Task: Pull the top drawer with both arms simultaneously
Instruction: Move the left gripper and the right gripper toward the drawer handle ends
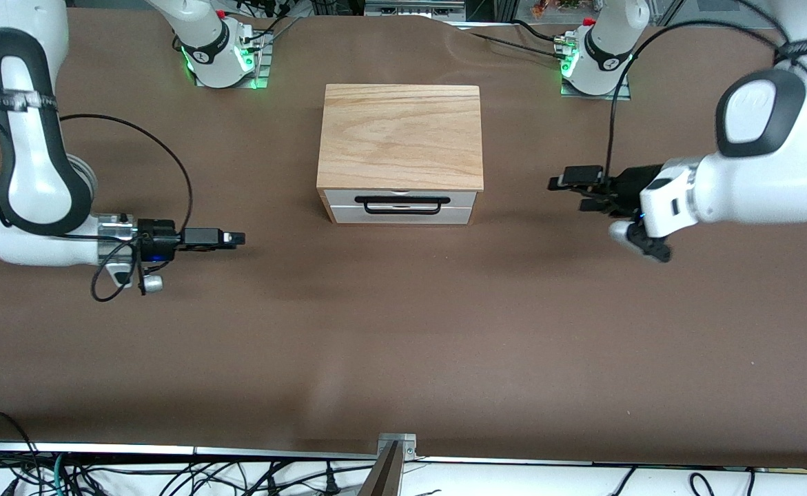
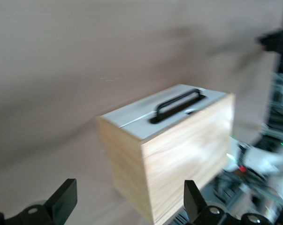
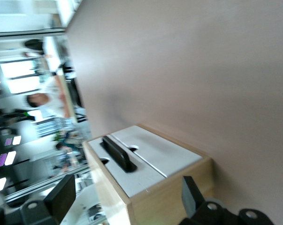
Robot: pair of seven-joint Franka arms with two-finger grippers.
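Observation:
The wooden box point(image 1: 401, 134) stands mid-table with its white front toward the front camera. The top drawer point(image 1: 403, 197) looks shut, and its black bar handle point(image 1: 401, 205) lies across the front. My right gripper point(image 1: 234, 239) hovers toward the right arm's end, pointing at the box and well apart from it. In the right wrist view it point(image 3: 127, 197) is open and empty, with the drawer point(image 3: 127, 180) and handle point(image 3: 118, 152) ahead. My left gripper point(image 1: 558, 183) hovers at the left arm's end. It point(image 2: 128, 201) is open and empty, facing the drawer point(image 2: 146, 127) and handle point(image 2: 178, 104).
The lower white panel point(image 1: 401, 216) sits under the top drawer. The arm bases point(image 1: 220, 58) point(image 1: 593, 65) glow green along the table edge farthest from the front camera. A metal bracket point(image 1: 396, 444) and cables lie at the nearest edge. Brown tabletop point(image 1: 403, 331) surrounds the box.

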